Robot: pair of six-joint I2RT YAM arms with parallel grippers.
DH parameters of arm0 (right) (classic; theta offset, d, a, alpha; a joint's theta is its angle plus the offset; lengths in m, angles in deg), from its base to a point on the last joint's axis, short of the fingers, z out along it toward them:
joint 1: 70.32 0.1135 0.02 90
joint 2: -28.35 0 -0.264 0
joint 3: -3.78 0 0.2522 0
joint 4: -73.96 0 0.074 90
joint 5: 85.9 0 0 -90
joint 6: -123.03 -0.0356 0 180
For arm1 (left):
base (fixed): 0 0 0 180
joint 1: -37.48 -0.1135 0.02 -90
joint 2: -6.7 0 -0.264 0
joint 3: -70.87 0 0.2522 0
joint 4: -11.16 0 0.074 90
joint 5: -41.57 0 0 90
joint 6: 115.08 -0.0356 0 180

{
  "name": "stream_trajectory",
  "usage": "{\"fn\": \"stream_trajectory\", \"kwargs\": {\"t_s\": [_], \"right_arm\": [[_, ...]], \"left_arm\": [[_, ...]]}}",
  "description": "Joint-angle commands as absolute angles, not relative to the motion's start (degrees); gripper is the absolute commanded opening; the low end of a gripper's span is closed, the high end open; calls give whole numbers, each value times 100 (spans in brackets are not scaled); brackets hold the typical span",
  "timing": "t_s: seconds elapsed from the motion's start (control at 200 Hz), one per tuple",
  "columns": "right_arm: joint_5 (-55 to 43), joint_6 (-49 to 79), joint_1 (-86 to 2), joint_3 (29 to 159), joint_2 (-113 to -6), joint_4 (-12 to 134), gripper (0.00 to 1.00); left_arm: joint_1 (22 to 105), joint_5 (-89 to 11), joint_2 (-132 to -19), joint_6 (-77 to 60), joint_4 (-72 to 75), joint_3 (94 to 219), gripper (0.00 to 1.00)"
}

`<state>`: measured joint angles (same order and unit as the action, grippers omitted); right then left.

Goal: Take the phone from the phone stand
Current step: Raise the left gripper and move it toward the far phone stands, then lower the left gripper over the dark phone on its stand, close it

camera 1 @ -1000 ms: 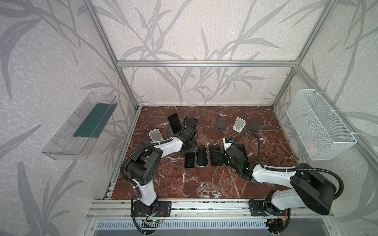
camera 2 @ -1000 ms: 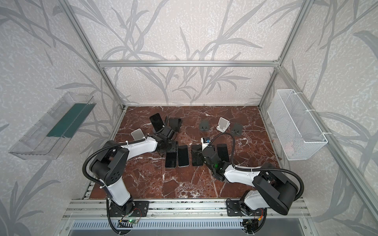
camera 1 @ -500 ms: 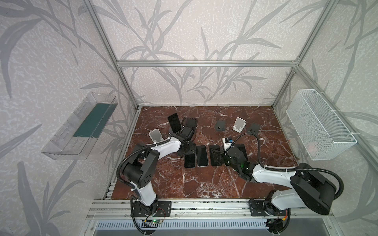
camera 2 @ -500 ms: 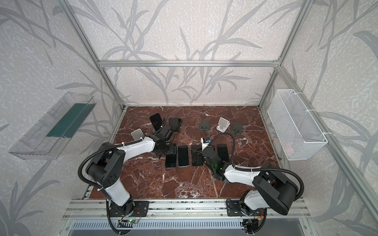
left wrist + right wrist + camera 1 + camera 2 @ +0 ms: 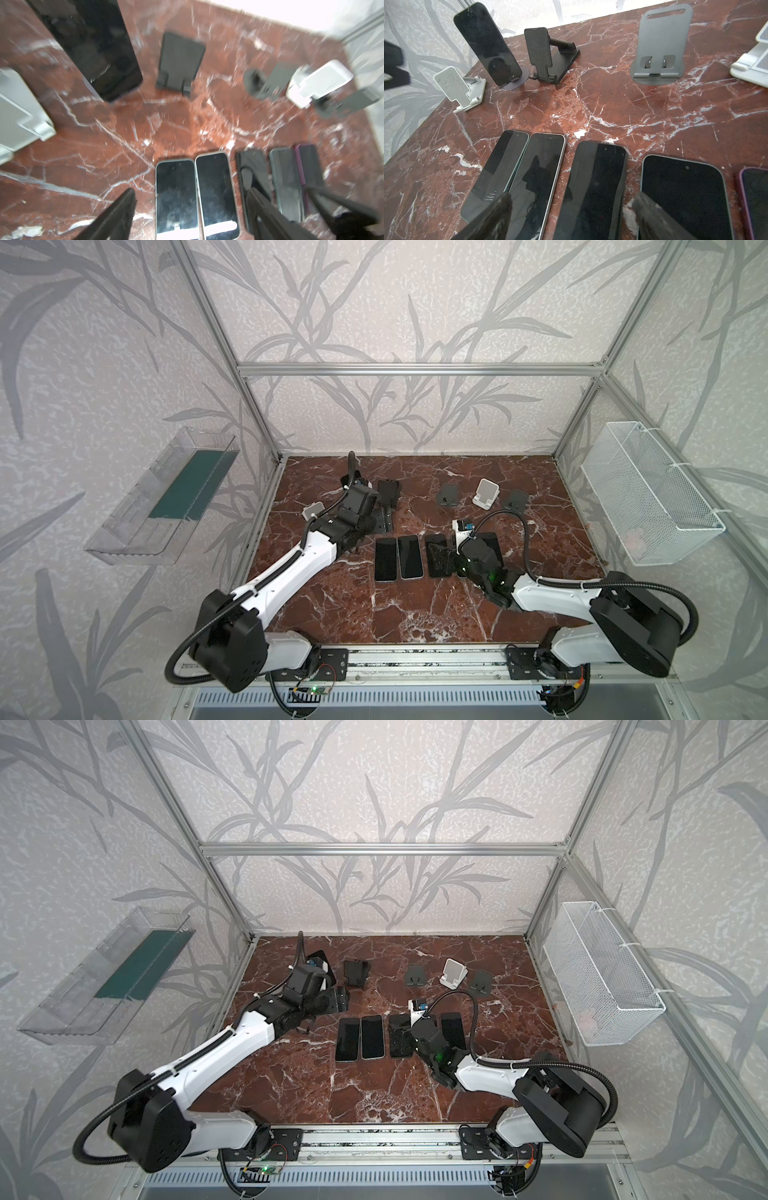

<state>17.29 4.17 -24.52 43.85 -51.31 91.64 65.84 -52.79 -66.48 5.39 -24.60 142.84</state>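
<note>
Widening over the last second, our left claw (image 5: 190, 192) now hangs released and empty above the red-brown marble surface (image 5: 124, 128), its arm drawn up near the far-left corner; there the black glass-fronted phone (image 5: 488, 45) still leans on the dark grey round-based stand (image 5: 520, 80), so we judge the removal not yet finished. Our right claw (image 5: 571, 202) gapes, empty, over the row of flat dark phones (image 5: 593, 187) near the surface's middle.

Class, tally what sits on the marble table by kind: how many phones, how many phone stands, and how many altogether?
Phones: 6
Phone stands: 6
Total: 12
</note>
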Motion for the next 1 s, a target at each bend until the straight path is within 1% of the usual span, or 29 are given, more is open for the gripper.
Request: {"fn": "stream_trajectory", "kwargs": {"t_s": [0.0, 0.045, 0.155, 0.275, 0.34, 0.395, 0.415, 0.46, 0.495, 0.53, 0.645, 0.745, 0.835, 0.85, 0.86, 0.875, 0.995], "right_arm": [[1881, 481, -2472, 4400, -4974, 9213, 92], [1889, 482, -2471, 4404, -4987, 9211, 92], [1853, 482, -2471, 4439, -5007, 9188, 92], [1960, 541, -2471, 4401, -4870, 9157, 92], [2047, 569, -2471, 4369, -4800, 9148, 92], [2086, 596, -2471, 4360, -4768, 9148, 92], [2082, 601, -2471, 4356, -4753, 9148, 92], [2084, 605, -2471, 4356, -4726, 9140, 92], [2095, 605, -2477, 4352, -4711, 9131, 92], [2089, 605, -2473, 4347, -4694, 9131, 92], [2117, 622, -2479, 4352, -4688, 9122, 92], [2065, 614, -2479, 4374, -4666, 9086, 92], [2057, 617, -2479, 4373, -4628, 9061, 92], [2069, 620, -2479, 4374, -4620, 9054, 92], [2073, 615, -2479, 4369, -4619, 9048, 92], [2079, 614, -2479, 4365, -4611, 9051, 92], [2054, 588, -2479, 4357, -4660, 9099, 92]], "left_arm": [[6564, -6189, -6231, 456, -2060, 14226, 94], [6560, -6462, -6177, 486, -1928, 14234, 99], [6554, -7036, -6379, 626, -2062, 14626, 99], [6493, -7681, -6978, 844, -2497, 15267, 99], [6190, -7459, -7443, 987, -2787, 15687, 99], [5778, -6611, -7868, 1003, -2954, 16048, 99], [5638, -6279, -8013, 1011, -2958, 16142, 96], [5412, -5902, -8264, 1156, -2965, 16306, 83], [5319, -5870, -8391, 1283, -2945, 16372, 77], [5296, -6021, -8488, 1394, -2917, 16406, 75], [5295, -6474, -8728, 1797, -3020, 16517, 80], [5312, -6183, -8987, 1558, -3216, 16825, 86], [5357, -6205, -9052, 1477, -3095, 16831, 92], [5365, -6245, -9065, 1474, -3067, 16837, 94], [5365, -6283, -9074, 1473, -3069, 16836, 97], [5373, -6337, -9096, 1480, -3090, 16846, 99], [5407, -6692, -9328, 1492, -3368, 17102, 99]]}}
